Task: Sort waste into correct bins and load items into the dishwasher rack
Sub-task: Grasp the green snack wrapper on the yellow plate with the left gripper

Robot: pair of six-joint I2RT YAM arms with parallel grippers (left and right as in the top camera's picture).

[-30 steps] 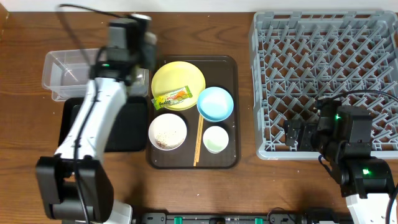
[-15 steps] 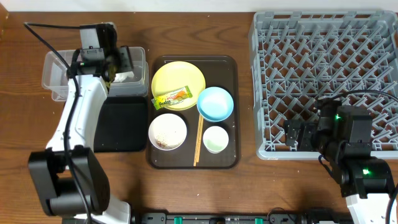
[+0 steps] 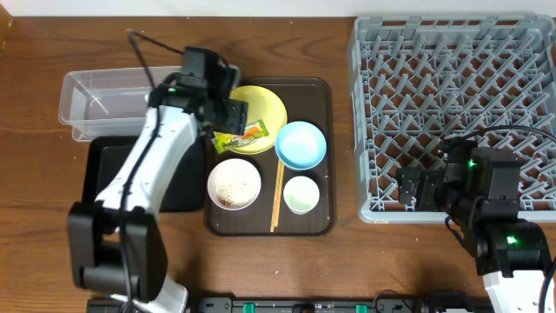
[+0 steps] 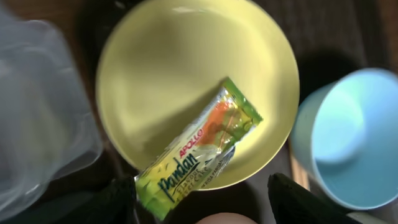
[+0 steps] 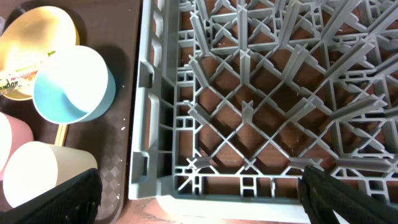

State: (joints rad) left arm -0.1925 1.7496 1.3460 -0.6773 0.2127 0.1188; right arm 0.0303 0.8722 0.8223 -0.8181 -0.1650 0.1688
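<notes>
You have the green-and-yellow snack wrapper (image 4: pixel 199 149) lying flat across the round pale yellow plate (image 4: pixel 186 62), one end past its rim. Nearby: light blue bowl (image 3: pixel 301 144), white bowl (image 3: pixel 234 183) holding whitish grains (image 3: pixel 233 188), small pale cup (image 3: pixel 301 194), thin wooden chopsticks (image 3: pixel 277 196). The grey pegged plastic rack (image 3: pixel 452 87) stands apart, right.

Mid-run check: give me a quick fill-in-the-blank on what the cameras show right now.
1. The snack wrapper lies on the pale ____ plate.
2. The left claw hovers at the wrapper's end with its jaws ____.
3. The rice grains sit in the ____ bowl.
4. The chopsticks lie on the brown tray, not in the ____.

Missing words: yellow; open; white; rack.
</notes>
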